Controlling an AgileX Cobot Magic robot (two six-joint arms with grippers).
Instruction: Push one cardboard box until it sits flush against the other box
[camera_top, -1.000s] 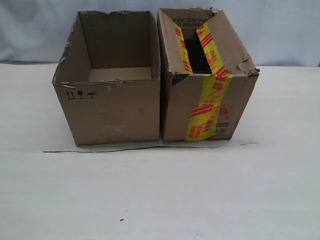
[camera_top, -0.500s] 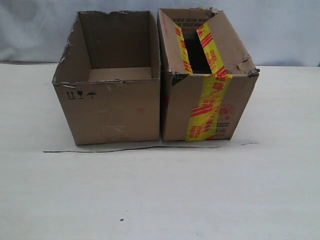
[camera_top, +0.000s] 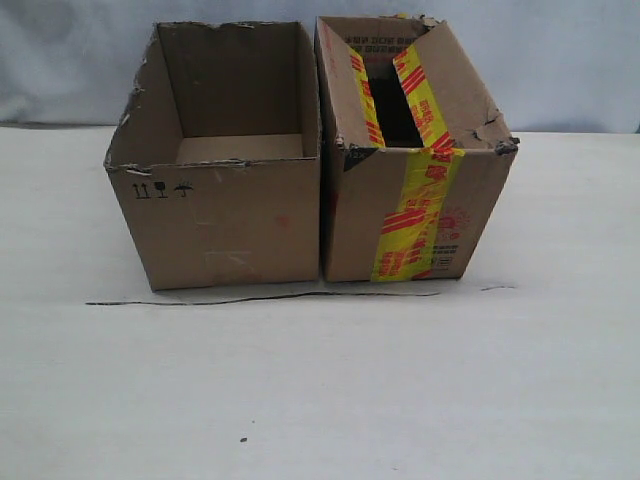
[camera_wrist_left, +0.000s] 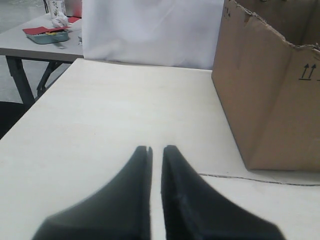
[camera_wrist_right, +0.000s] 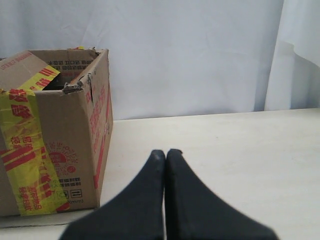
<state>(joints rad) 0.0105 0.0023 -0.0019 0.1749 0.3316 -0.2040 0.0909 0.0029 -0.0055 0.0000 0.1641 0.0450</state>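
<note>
The plain brown topless cardboard box (camera_top: 230, 220) stands on the white table, with small black symbols near its front left corner. Its right side touches the other box (camera_top: 410, 210), which is strapped with yellow tape printed in red. Neither arm shows in the exterior view. In the left wrist view my left gripper (camera_wrist_left: 156, 148) hovers over bare table, well apart from the plain box (camera_wrist_left: 270, 100); only a thin slit shows between its fingers, nothing in it. My right gripper (camera_wrist_right: 166, 152) is shut and empty, off to the side of the taped box (camera_wrist_right: 50, 135).
A thin dark line (camera_top: 260, 297) runs across the table (camera_top: 320, 400) just in front of both boxes. A pale cloth backdrop (camera_top: 560, 60) hangs behind. The left wrist view shows the table's edge and a second table with a tray (camera_wrist_left: 47, 36) beyond it.
</note>
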